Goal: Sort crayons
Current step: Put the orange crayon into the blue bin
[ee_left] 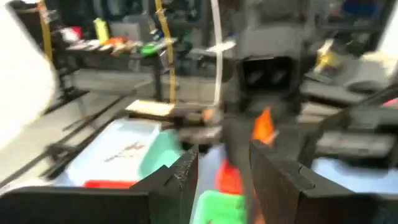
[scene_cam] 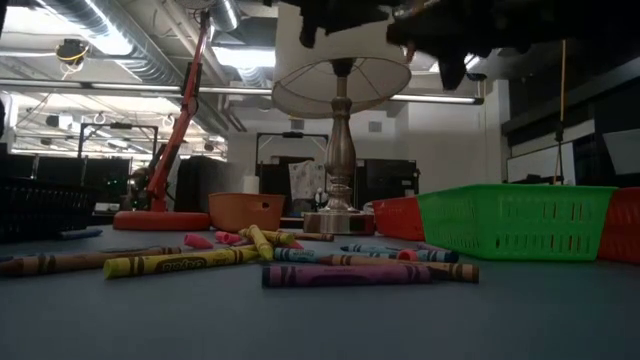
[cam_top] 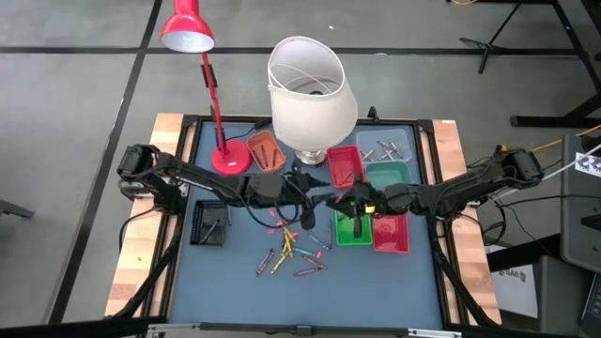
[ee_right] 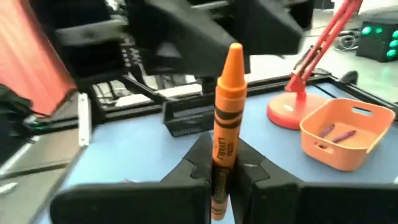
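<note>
Both arms reach inward over bench middle, grippers nearly meeting. Left gripper: fingers spread, nothing between them. Right gripper: fingers clamped on orange crayon, crayon upright, tip pointing up.

An orange crayon stands upright, tip up, pinched at its lower half by the right end effector above the tabletop. Loose crayons lie flat in a scattered cluster at the tabletop centre: yellow, pink, purple, blue and brown sticks at mixed angles. Two purple crayons lie in an orange tray.
</note>
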{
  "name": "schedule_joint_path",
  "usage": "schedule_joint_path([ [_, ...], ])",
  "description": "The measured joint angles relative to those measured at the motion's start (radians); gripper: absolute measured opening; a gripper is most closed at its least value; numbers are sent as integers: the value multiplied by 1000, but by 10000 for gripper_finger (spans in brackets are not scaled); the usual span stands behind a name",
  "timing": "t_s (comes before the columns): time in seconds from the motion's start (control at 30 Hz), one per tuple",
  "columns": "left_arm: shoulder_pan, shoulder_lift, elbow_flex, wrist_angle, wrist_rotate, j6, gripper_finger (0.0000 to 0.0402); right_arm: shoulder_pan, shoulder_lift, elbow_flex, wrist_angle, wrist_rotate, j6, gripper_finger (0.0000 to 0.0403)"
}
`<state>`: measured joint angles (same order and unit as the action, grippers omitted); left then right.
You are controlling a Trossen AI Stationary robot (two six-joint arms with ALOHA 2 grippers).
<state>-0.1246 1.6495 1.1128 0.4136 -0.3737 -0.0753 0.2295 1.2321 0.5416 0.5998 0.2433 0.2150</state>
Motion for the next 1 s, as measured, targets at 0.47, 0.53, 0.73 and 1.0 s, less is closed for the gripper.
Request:
schedule_joint_path([
  [0.47, 62, -75, -2, -40, -39, -18, 124, -100, -319, 0, -329, -25, 354, 19],
  [0.53, 60, -76, -2, -41, -33, -51, 124, -99, -378, 0, -367, -11, 371, 19],
  [0.73, 45, -76, -2, -147, -16, -80, 124, -99, -532, 1, -528, 93, 313, 19],
  [1.0, 13, -76, -2, -339, -14, -80, 124, -99, -609, 1, -964, 264, 131, 19],
])
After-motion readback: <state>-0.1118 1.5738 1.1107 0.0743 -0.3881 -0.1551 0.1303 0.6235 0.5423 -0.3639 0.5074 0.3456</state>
